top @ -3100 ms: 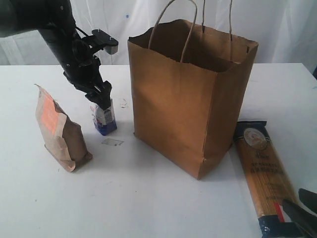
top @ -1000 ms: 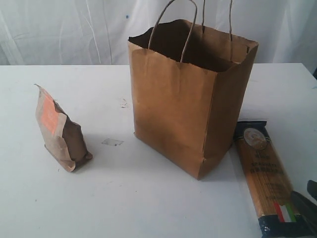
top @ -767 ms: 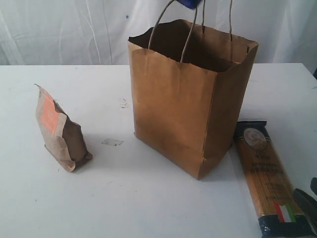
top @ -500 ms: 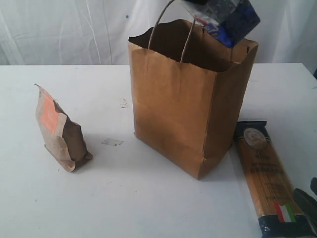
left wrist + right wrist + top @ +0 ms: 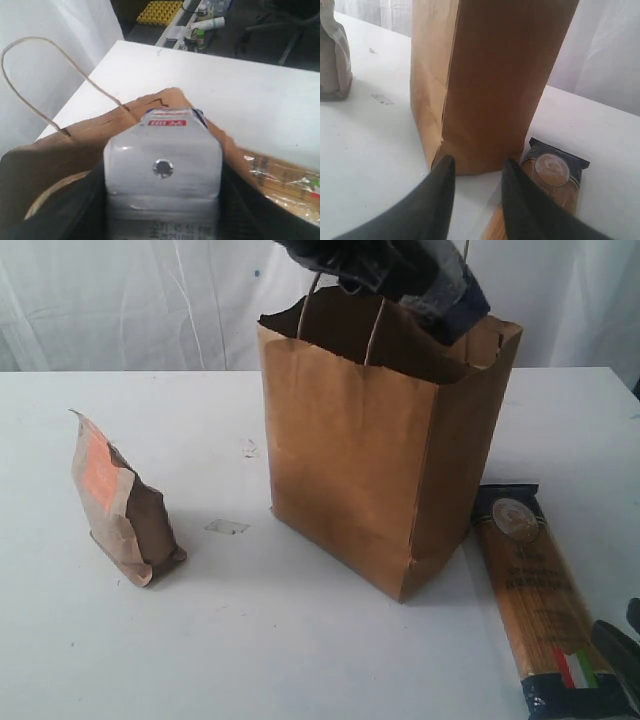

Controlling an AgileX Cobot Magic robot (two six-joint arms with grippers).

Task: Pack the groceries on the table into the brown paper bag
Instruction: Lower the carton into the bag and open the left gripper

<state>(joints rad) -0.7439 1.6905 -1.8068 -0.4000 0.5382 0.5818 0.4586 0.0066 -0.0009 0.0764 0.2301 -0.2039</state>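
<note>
The brown paper bag (image 5: pixel 380 440) stands upright in the middle of the table (image 5: pixel 300 640). My left gripper (image 5: pixel 400 270) is shut on the small white-blue carton (image 5: pixel 455 300), tilted at the bag's open mouth. In the left wrist view the carton (image 5: pixel 162 170) sits between dark fingers (image 5: pixel 85 210) above the bag's rim (image 5: pixel 100 127). The brown orange-labelled pouch (image 5: pixel 120 505) stands at the left. The long spaghetti packet (image 5: pixel 530 590) lies right of the bag. My right gripper (image 5: pixel 476 167) is open and empty, well above the table near the packet (image 5: pixel 552 172).
A small clear scrap (image 5: pixel 228 527) lies on the table between pouch and bag. The bag's twisted loop handles (image 5: pixel 340 290) rise beside the left gripper. White curtains hang behind the table. The table's right edge runs well away from the spaghetti packet.
The left gripper has lifted the carton off the table, bringing it up to the bag's mouth. The right gripper has stayed put.
</note>
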